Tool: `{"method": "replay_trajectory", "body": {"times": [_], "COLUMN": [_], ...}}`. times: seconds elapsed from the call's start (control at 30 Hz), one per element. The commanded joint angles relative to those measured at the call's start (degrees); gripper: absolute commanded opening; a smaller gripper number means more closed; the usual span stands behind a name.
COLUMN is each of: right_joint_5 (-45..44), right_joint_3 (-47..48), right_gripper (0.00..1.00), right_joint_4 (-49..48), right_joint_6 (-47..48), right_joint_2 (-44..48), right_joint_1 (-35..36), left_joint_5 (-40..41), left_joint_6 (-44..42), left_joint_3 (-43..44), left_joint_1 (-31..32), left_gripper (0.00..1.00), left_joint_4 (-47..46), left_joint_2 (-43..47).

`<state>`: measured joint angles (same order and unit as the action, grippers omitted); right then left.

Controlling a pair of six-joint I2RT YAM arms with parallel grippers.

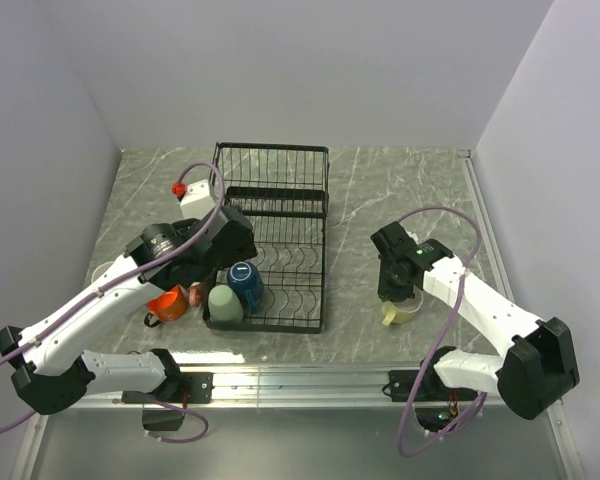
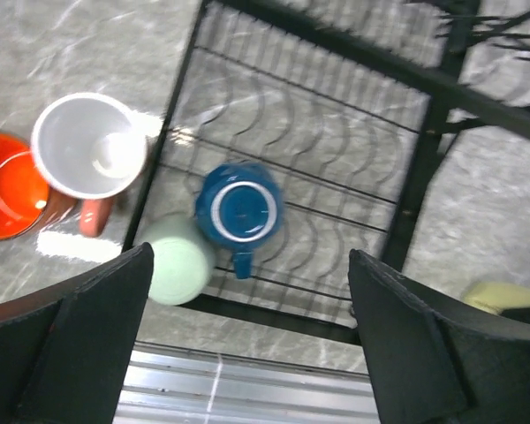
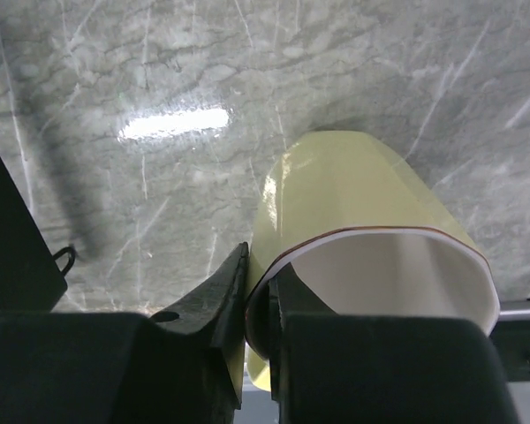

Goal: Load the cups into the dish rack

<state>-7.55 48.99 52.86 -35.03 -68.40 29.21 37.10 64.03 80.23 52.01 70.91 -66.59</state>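
step in hand: pickup of the yellow-green cup, on the marble table at 4 o'clock from the dish rack, well apart from it. right gripper pinches the cup's wall at the rim, one finger inside, one outside. left gripper spread wide and holding nothing, above the rack's 7 o'clock corner, where the blue mug sits. next, likely: lift clear, carry toward 9 o'clock, clear the rack wall without slipping.
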Motion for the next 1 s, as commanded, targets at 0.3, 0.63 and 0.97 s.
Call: {"method": "replay_trajectory", "body": {"times": [0.3,0.63,0.97], "right_joint_5": [16.9,32.3,41.6], "right_joint_3": [25.3,25.4,12.4], "right_gripper": [0.00,0.00,0.00], "right_joint_4": [-0.3,-19.7,-41.2], "right_joint_6": [1.7,-6.7,-19.1], "right_joint_2": [10.8,19.8,26.6], "right_joint_1": [0.3,0.1,0.3], "left_joint_5": [-40.3,-52.9,-57.1], "left_joint_6": [-19.7,-6.0,1.7], "left_joint_3": [-1.3,-14.5,-23.4], "left_joint_1": [0.3,0.9,2.7], "left_gripper": [0.96,0.95,0.93], "left_joint_4": [-37.3,-63.9,-82.7], "left_joint_2": [1.6,3.3,4.3]}}
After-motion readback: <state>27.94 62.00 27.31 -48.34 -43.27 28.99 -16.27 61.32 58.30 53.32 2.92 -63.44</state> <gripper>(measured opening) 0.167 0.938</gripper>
